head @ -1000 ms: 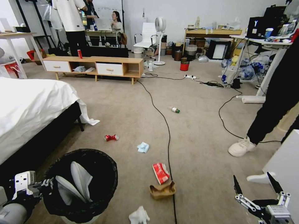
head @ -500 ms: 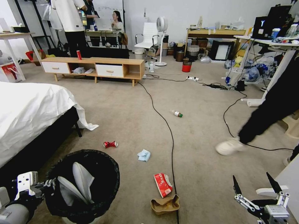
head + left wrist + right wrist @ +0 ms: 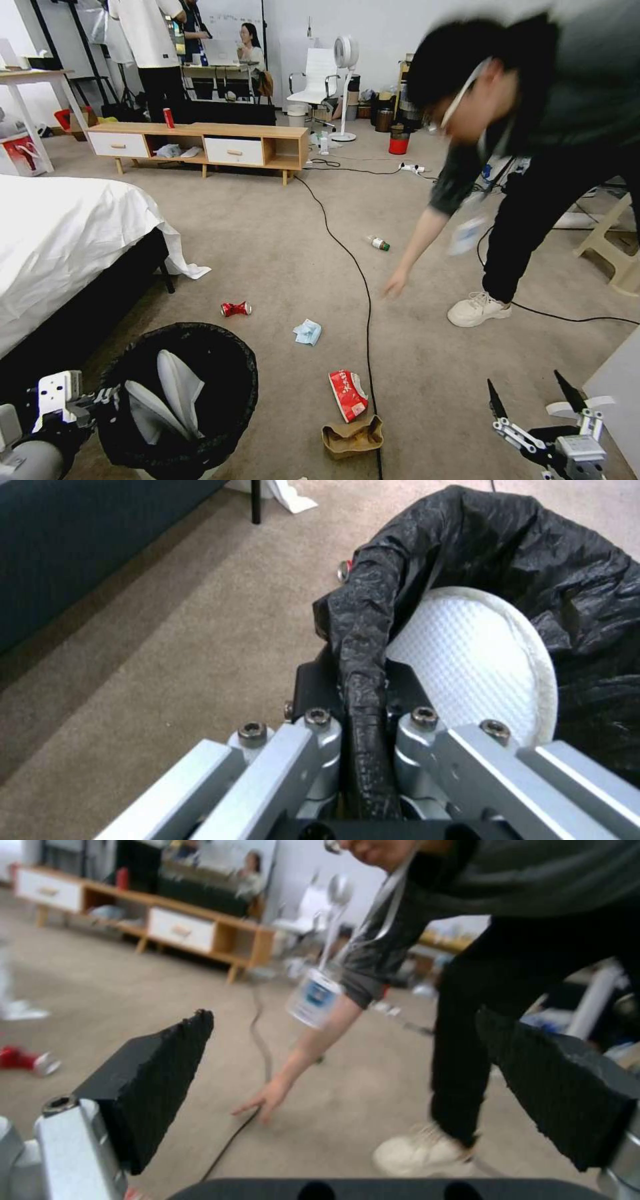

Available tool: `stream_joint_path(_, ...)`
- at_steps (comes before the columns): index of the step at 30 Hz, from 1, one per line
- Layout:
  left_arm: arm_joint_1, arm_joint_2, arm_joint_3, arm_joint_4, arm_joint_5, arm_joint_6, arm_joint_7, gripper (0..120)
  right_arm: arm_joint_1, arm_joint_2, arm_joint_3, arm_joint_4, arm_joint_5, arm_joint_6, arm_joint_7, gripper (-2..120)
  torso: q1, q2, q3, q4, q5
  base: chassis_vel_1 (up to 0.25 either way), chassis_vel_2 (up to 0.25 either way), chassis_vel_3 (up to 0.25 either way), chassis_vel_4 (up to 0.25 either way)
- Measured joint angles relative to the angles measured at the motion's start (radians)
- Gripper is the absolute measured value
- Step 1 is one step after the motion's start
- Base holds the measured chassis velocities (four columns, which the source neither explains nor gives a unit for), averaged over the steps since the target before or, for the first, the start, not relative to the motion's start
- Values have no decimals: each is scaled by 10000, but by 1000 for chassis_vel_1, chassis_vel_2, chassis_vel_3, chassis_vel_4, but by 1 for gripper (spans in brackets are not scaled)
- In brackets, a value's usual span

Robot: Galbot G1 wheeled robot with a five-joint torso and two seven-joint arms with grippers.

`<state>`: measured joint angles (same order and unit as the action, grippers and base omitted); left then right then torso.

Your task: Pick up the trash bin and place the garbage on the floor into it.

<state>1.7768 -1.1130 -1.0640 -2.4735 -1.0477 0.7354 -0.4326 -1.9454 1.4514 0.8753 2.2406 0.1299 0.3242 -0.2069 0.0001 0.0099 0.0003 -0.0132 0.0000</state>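
The left gripper [image 3: 363, 720] clamps the bin [image 3: 230, 393] rim beside the bed [image 3: 60, 233]; the right gripper [image 3: 533, 403] hangs open over carpet [image 3: 267, 233].

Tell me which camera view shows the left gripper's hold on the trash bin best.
The left wrist view: the left gripper is shut on the trash bin, with the liner-covered rim pinched between its fingers. The head view shows the whole bin and the gripper at its rim, but not the pinch itself. The right wrist view faces the carpet and a person bending down.
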Motion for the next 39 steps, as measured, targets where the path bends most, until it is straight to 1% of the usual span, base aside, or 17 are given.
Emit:
stream_joint_path(1, -2, 9, 13, -1, 24, 0, 5, 4, -127, -333, -126, 44, 137, -305, 19, 100, 0, 0, 0, -1, 1, 0, 0, 0, 0)
stream_joint_path(2, -2, 9, 13, -1, 24, 0, 5, 4, -127, -333, -126, 44, 137, -305, 19, 100, 0, 0, 0, -1, 1, 0, 0, 0, 0)
stream_joint_path(4, -7, 12, 64, -1, 81, 0, 12, 4, -272, -738, -238, 46, 302, -592, -5, 100, 0, 0, 1, 0, 0, 0, 0, 0, 0)
stream_joint_path(5, -7, 2, 103, -4, 120, 0, 14, 4, -412, -1141, -348, -71, 441, -783, -76, 100, 0, 0, 0, 0, 0, 0, 0, 0, 0)
stream_joint_path(6, -7, 2, 103, -4, 120, 0, 14, 4, -412, -1141, -348, -71, 441, -783, -76, 100, 0, 0, 0, 0, 0, 0, 0, 0, 0)
stream_joint_path(8, -13, -32, 126, -34, 175, 0, 14, 4, -663, -1725, -502, -366, 583, -878, -371, 100, 0, 0, 1, 0, 1, 0, 0, 0, 0)
stream_joint_path(18, 0, -105, 219, -121, 341, 0, 16, 4, -1027, -2508, -1083, -836, 808, -691, -1183, 100, 0, 0, 1, -1, 2, 0, 0, 0, 0)
stream_joint_path(21, 32, -138, 283, -196, 407, 0, 15, 4, -1075, -3064, -1340, -1055, 998, -586, -1749, 100, 0, 0, 0, 0, 1, 0, 0, 0, 0)
stream_joint_path(22, 32, -138, 283, -196, 407, 0, 15, 4, -1075, -3064, -1340, -1055, 998, -586, -1749, 100, 0, 0, 0, 0, 1, 0, 0, 0, 0)
stream_joint_path(23, 61, -170, 297, -234, 451, 0, 14, 4, -1083, -3396, -1446, -1209, 1077, -554, -2025, 100, 0, 0, 1, 0, 1, 0, 0, 0, 0)
stream_joint_path(26, 121, -243, 306, -262, 533, 0, 14, 4, -1023, -3802, -1669, -1499, 1043, -504, -2076, 100, 0, 0, 1, 1, 0, 0, 0, 0, 0)
stream_joint_path(28, 134, -268, 309, -262, 558, 0, 13, 4, -984, -3871, -1760, -1607, 973, -413, -1998, 100, 0, 0, 1, 1, 0, 0, 0, 0, 0)
stream_joint_path(30, 191, -360, 317, -264, 649, 0, 12, 4, -768, -4056, -2104, -2117, 922, 237, -2040, 100, 0, 0, 1, -1, 2, 0, 0, 0, 0)
stream_joint_path(32, 240, -430, 335, -265, 724, 0, 9, 4, -613, -4186, -2329, -2441, 946, 398, -2088, 100, 0, 0, 1, 0, 1, 0, 0, 0, 0)
stream_joint_path(35, 310, -522, 365, -266, 814, 0, 6, 4, -446, -4429, -2650, -2788, 1137, 381, -2111, 100, 0, 0, 1, 0, 2, 0, 0, 0, 0)
stream_joint_path(36, 367, -600, 382, -267, 892, 0, 5, 4, -367, -4594, -2856, -2892, 1305, 67, -2118, 100, 0, 0, 0, -1, 1, 0, 0, 0, 0)
stream_joint_path(39, 430, -673, 392, -267, 977, -1, 1, 4, -253, -4786, -3059, -2961, 1385, -310, -2128, 100, 0, 0, 1, -1, 0, 0, 0, 0, 0)
